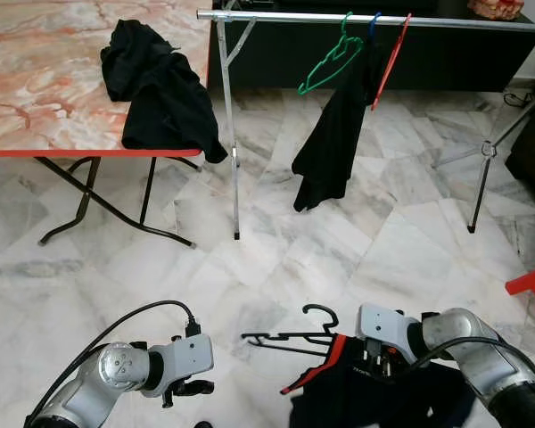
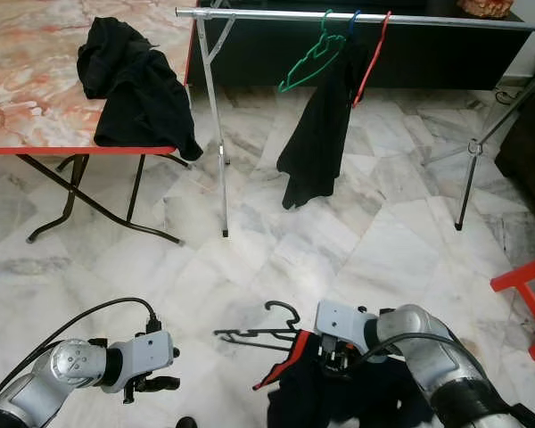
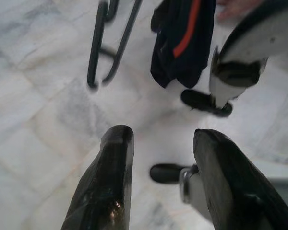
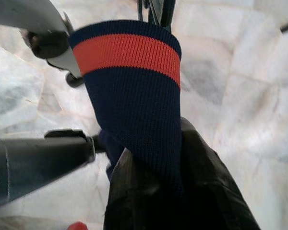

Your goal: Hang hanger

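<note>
Garment-laden hanger being held near the robot, the garment only partly on it

The black hanger (image 1: 290, 338) and its navy garment (image 4: 134, 96) are being pinched by the right gripper (image 4: 153, 191); the left gripper (image 3: 158, 182), fingers spread, is moving near; the far rail (image 1: 357, 18) is awaiting it.

On the clothes rail (image 1: 357, 18) hang three hangers: one green hanger (image 1: 325, 64), one blue hanger (image 1: 374, 21), one red hanger (image 1: 390, 61); one black garment (image 1: 333, 143) hangs below the rail; one black hanger (image 1: 290, 337) is held in the right gripper well in front of the rail; one folding table (image 1: 36, 80) stands left of the rail, bearing one heap of black clothes (image 1: 160, 94); one navy garment with an orange band (image 4: 134, 96) is partly on the black hanger.
</note>
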Available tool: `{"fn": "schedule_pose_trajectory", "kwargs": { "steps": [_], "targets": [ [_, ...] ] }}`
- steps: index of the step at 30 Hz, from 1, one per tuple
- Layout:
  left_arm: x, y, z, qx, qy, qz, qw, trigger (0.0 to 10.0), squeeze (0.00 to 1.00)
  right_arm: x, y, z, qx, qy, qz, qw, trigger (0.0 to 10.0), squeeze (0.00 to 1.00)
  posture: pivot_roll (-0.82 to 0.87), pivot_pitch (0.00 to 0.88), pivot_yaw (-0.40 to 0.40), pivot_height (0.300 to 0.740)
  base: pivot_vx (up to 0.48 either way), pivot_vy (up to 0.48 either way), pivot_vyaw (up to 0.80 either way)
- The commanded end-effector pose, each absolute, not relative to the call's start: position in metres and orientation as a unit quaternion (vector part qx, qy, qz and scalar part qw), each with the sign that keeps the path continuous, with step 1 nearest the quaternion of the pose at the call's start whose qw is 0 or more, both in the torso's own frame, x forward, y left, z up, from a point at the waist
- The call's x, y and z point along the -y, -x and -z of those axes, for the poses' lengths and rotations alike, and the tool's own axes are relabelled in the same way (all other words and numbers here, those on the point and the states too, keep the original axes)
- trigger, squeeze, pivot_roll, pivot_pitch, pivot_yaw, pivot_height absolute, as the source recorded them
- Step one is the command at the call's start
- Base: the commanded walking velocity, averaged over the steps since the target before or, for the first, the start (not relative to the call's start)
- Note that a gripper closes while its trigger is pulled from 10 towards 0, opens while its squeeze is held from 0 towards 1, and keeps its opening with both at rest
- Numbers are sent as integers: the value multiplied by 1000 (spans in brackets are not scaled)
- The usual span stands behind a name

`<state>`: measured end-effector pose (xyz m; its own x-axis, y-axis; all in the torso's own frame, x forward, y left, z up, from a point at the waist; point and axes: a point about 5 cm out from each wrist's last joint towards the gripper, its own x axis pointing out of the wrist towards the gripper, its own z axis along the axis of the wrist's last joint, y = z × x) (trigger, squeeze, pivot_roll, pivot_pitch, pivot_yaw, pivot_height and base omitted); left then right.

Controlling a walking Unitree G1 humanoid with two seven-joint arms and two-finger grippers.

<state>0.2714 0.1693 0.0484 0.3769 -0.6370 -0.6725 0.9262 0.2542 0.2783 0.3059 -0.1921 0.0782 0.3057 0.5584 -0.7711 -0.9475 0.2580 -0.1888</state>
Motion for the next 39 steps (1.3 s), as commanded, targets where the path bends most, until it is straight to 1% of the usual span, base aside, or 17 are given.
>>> {"fn": "schedule_pose_trajectory", "kwargs": {
  "steps": [1,2,3,4,6,8,9,12,16,22,23,24,25,27,28,33,39],
  "targets": [
    [-157,-273,-54,-208,-306,528,765,10000,0,185,-307,-73,-291,331,-511,738,10000,0,12,218,-86,740,0,0,0],
    [-150,-277,-57,-197,-287,529,774,10000,0,178,-312,-72,-276,323,-509,749,10000,0,17,216,-87,740,0,0,0],
    [-150,-277,-57,-197,-287,529,774,10000,0,178,-312,-72,-276,323,-509,749,10000,0,17,216,-87,740,0,0,0],
    [-144,-282,-59,-184,-284,521,784,10000,0,168,-313,-75,-250,295,-528,756,10000,0,17,216,-87,740,0,0,0],
    [-142,-284,-59,-183,-283,519,785,10000,0,161,-313,-78,-236,275,-545,756,10000,0,23,210,-88,740,0,0,0],
    [-140,-285,-59,-184,-279,519,787,10000,0,158,-312,-79,-233,273,-556,750,10000,0,22,208,-88,740,0,0,0],
    [-138,-286,-59,-189,-275,520,787,10000,0,154,-310,-78,-228,272,-580,733,10000,0,22,204,-91,740,0,0,0],
    [-131,-292,-62,-180,-281,510,792,10000,0,151,-304,-76,-233,257,-613,709,10000,0,27,200,-95,740,0,0,0],
    [-127,-297,-69,-170,-279,505,799,10000,0,153,-305,-72,-242,268,-613,703,10000,0,27,200,-97,740,0,0,0],
    [-134,-295,-83,-168,-286,521,786,10000,0,164,-302,-64,-262,281,-607,696,10000,0,24,194,-101,740,0,0,0],
    [-143,-290,-84,-188,-292,533,772,10000,0,168,-300,-61,-270,281,-605,694,10000,0,23,193,-99,740,0,0,0],
    [-143,-290,-84,-188,-292,533,772,10000,0,168,-300,-61,-270,281,-605,694,10000,0,23,193,-99,740,0,0,0],
    [-151,-283,-82,-212,-303,542,755,10000,0,170,-299,-60,-274,280,-605,693,10000,0,25,191,-99,740,0,0,0],
    [-160,-277,-78,-236,-313,549,738,10000,0,171,-298,-59,-277,278,-608,690,10000,0,24,186,-99,740,0,0,0],
    [-161,-276,-78,-238,-312,549,738,10000,0,172,-298,-59,-277,277,-609,689,10000,0,24,186,-99,740,0,0,0],
    [-157,-277,-83,-223,-281,546,757,10000,0,171,-297,-58,-276,276,-620,680,10000,0,27,176,-104,740,0,0,0],
    [-149,-273,-85,-224,-271,559,751,10000,0,163,-301,-61,-262,268,-625,685,10000,0,32,173,-107,740,0,0,0]
  ]
}}
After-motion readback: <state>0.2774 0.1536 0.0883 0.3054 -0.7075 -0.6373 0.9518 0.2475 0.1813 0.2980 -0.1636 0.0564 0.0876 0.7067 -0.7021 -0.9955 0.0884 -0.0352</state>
